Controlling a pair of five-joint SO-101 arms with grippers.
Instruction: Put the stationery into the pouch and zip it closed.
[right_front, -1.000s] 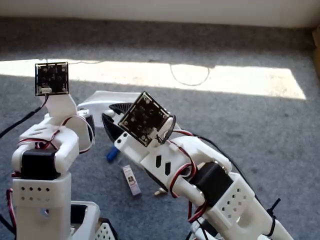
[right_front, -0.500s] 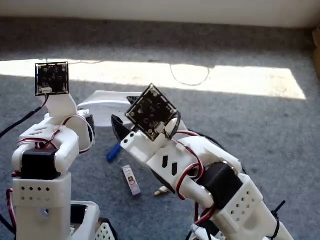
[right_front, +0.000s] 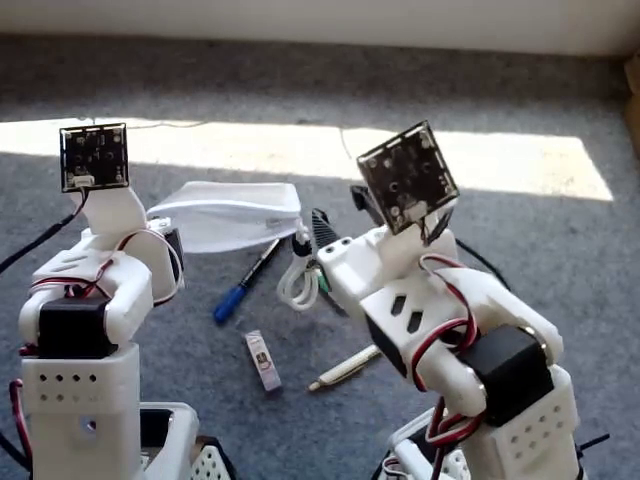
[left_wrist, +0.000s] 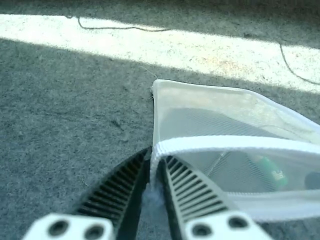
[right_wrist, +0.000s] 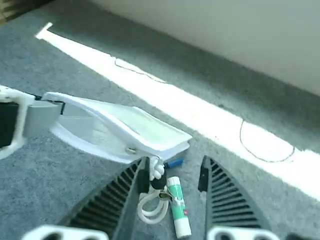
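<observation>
The left gripper (left_wrist: 152, 159) has its jaws pressed together on the rim of the white mesh pouch (right_front: 232, 214), which lies on the grey carpet (right_front: 560, 260). A blue pen (right_front: 238, 288) and a small box (right_front: 263, 360) lie near the pouch. The right gripper (right_wrist: 175, 167), with jaws wide apart and gripping nothing, hangs over a white cord (right_wrist: 149, 209) and a glue stick (right_wrist: 179, 220). A beige pen (right_front: 345, 368) lies close by.

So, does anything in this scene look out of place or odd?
Nothing looks damaged or spilled. Only the pouch sits askew: the left gripper pinches one end of its rim, holding that end off the carpet.
</observation>
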